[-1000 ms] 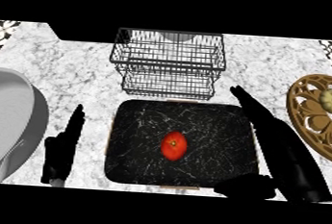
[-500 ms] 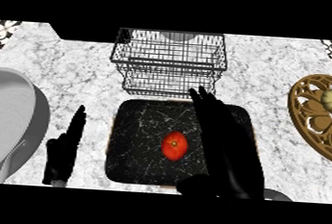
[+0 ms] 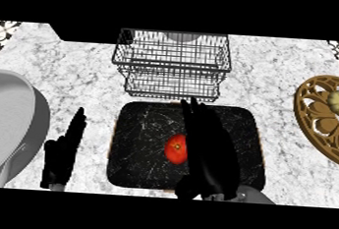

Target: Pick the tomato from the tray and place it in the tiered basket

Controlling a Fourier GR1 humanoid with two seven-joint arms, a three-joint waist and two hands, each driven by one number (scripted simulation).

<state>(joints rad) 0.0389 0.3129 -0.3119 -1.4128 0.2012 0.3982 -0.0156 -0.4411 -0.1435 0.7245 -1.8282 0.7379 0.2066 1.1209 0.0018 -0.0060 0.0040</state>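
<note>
Nearest the viewer, the right hand [image 3: 206, 153] lies over the tray [image 3: 136, 173], fingers straight and released, pointing away toward the far rim. It holds nothing. Its inner edge is just beside the tomato [image 3: 175, 149]; whether it touches the fruit cannot be told. The left hand [image 3: 63, 152] rests off the tray's left side on the counter [image 3: 275, 93], fingers straight and slack, also holding nothing.

The tomato sits on the tray's dark floor, near the middle, partly covered on its right by the right hand. It is not lifted.

Beyond the tray's far rim stands the tiered basket [image 3: 172, 62], its wire shelves showing no tomato.

Assessment: the approach is made, but the grasp is not yet closed. Grasping, lifting, carrying forward and placing in the basket all remain.
</note>
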